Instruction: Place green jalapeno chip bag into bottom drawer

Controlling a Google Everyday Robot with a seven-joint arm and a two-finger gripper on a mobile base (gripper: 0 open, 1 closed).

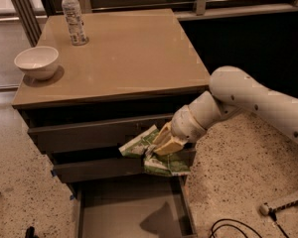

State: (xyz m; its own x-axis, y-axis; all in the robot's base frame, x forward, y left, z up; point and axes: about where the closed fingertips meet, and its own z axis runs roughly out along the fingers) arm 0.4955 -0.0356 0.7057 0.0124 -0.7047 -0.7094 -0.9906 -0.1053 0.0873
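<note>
The green jalapeno chip bag (pixel 151 155) is a crumpled green and white foil bag held in the air in front of the cabinet's middle drawer front. My gripper (pixel 165 144) is shut on the bag's middle, its tan fingers pinching it, with the white arm reaching in from the right. The bottom drawer (pixel 114 209) is pulled open below the bag, showing a flat grey floor and thin side walls. The bag hangs above the drawer's back right part.
A white bowl (pixel 37 62) stands at the cabinet top's left edge and a plastic water bottle (pixel 73 15) at its back left. Two closed drawer fronts (pixel 89 133) sit above the open one. Cables and a white tool (pixel 283 205) lie on the speckled floor at right.
</note>
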